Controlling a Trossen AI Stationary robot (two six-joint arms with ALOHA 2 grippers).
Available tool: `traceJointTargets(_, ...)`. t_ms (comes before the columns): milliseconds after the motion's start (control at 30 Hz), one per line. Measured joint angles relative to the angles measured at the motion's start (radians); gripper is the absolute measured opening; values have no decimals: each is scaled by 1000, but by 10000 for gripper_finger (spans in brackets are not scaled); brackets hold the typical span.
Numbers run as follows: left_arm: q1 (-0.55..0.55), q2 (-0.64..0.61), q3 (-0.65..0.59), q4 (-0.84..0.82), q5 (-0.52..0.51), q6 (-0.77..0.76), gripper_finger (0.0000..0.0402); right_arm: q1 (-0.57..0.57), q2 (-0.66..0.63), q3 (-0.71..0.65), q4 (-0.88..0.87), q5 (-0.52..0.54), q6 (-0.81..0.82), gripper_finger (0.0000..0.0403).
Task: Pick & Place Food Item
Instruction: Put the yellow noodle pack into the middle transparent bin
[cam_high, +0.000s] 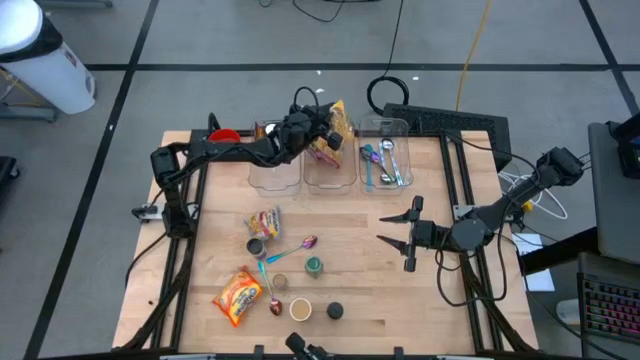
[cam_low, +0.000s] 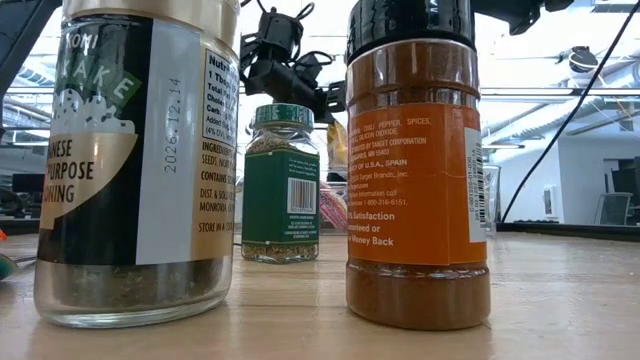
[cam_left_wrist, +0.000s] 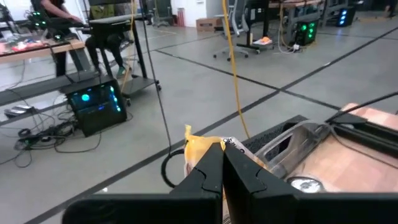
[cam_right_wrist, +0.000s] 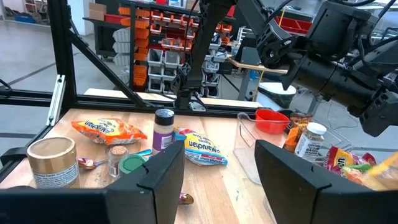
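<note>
My left gripper (cam_high: 322, 135) is shut on a yellow-orange snack bag (cam_high: 337, 122) above the far end of the middle of three clear bins (cam_high: 330, 172). The bag also shows in the left wrist view (cam_left_wrist: 200, 144), sticking out past my fingertips. My right gripper (cam_high: 395, 240) is open and empty over the table's right middle, pointing toward the left edge. In the right wrist view (cam_right_wrist: 217, 168) it looks across at the other food items. A second snack bag (cam_high: 265, 222) and an orange one (cam_high: 238, 295) lie flat on the table. My left gripper pinches the snack bag between its two fingers (cam_left_wrist: 211, 174). The yellow end of the bag (cam_left_wrist: 198, 142) sticks out beyond the fingertips. The bag is held above the middle bin. Whether its lower part touches the bin, I cannot tell.
The right clear bin (cam_high: 388, 150) holds spoons. The left clear bin (cam_high: 275, 170) stands beside a red bowl (cam_high: 225, 135). Spice jars (cam_high: 313, 266), lids and spoons lie at the near middle. In the low view two jars (cam_low: 415, 160) stand close to the camera.
</note>
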Motion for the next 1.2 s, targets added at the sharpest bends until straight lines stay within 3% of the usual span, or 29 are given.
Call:
traceJointTargets(467,-1,13,0,-42,0,-64,1,0,0,0,0,0,-2,183)
traceJointTargets(933,-9,116,0,-44,77,-162,4,0,0,0,3,0,5,183)
traceJointTargets(1200,-41,118,0,-123,80,-156,5,0,0,0,0,0,5,181)
